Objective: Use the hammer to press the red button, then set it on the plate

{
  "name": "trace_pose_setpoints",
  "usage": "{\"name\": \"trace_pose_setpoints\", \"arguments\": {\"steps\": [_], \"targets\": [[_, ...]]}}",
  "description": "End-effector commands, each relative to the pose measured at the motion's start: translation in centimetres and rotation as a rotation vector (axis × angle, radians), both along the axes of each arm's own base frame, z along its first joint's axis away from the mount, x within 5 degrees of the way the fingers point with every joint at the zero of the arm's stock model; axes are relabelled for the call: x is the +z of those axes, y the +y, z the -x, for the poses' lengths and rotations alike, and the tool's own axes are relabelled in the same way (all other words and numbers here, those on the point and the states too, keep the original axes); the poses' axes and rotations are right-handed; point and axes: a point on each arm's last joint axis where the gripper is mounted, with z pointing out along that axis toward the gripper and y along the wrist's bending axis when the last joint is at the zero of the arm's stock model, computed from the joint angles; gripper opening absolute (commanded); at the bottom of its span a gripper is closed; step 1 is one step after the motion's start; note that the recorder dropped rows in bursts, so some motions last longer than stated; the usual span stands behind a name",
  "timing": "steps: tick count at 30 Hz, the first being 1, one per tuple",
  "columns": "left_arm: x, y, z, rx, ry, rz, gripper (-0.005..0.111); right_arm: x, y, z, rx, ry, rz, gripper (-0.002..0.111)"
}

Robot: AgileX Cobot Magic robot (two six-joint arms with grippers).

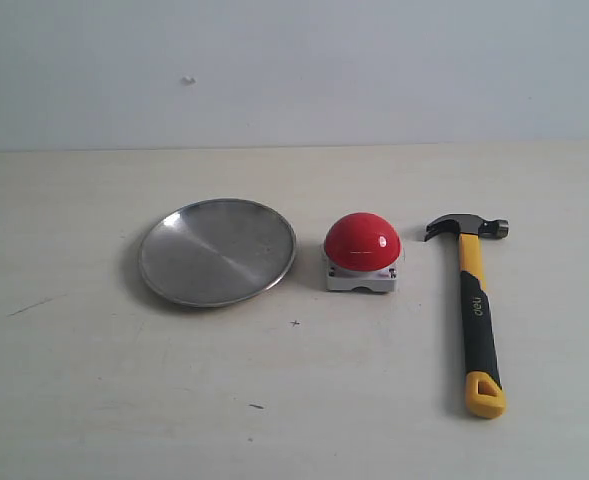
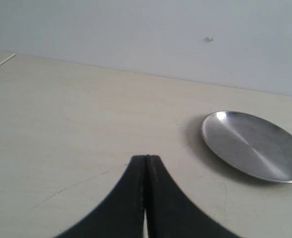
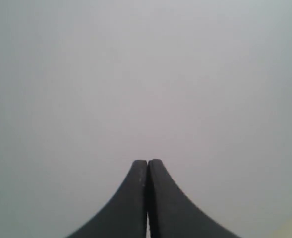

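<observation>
The hammer [image 1: 472, 300] lies flat on the table at the right, dark head toward the back wall, yellow looped end toward the front. Left of it stands the red button [image 1: 362, 243] on its grey-white base. The silver plate [image 1: 217, 251] sits left of the button, with nothing on it; it also shows in the left wrist view as the plate [image 2: 252, 145]. My left gripper [image 2: 146, 157] is shut and holds nothing, hovering over bare table away from the plate. My right gripper [image 3: 147, 161] is shut, facing only the plain wall. Neither gripper appears in the exterior view.
The pale wooden table [image 1: 94, 400] meets a light grey wall [image 1: 294, 70] at the back. A table edge or seam [image 2: 1, 63] shows in the left wrist view. A small mark [image 1: 187, 80] is on the wall.
</observation>
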Motion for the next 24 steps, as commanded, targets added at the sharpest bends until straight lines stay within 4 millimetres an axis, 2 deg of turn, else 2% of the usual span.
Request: {"name": "trace_pose_setpoints", "arguments": {"steps": [1,4,6,9,11,13,15,18,20,24], "targets": [[0.0,0.0,0.0,0.003,-0.006,0.006,0.000,1.1,-0.1,0.7,0.024,-0.164,-0.083,0.000],[0.0,0.0,0.0,0.003,-0.006,0.006,0.000,2.3,0.3,0.3,0.053,-0.088,-0.048,0.000],[0.0,0.0,0.0,0.003,-0.006,0.006,0.000,4.1,0.7,-0.5,0.083,-0.029,0.023,0.000],[0.0,0.0,0.0,0.003,-0.006,0.006,0.000,6.8,1.4,-1.8,0.119,-0.069,0.192,0.000],[0.0,0.0,0.0,0.003,-0.006,0.006,0.000,8.0,1.3,-3.3,0.137,-0.062,0.211,0.000],[0.0,0.0,0.0,0.003,-0.006,0.006,0.000,8.1,0.9,-5.3,0.135,0.046,0.191,0.000],[0.0,0.0,0.0,0.003,-0.006,0.006,0.000,7.9,0.1,-7.9,0.117,0.229,0.173,0.000],[0.0,0.0,0.0,0.003,-0.006,0.006,0.000,7.3,-0.9,-11.7,0.081,0.488,0.269,0.000],[0.0,0.0,0.0,0.003,-0.006,0.006,0.000,6.8,-1.8,-14.1,0.051,0.669,0.273,0.000],[0.0,0.0,0.0,0.003,-0.006,0.006,0.000,5.6,-3.4,-17.1,-0.010,0.961,0.238,0.000]]}}
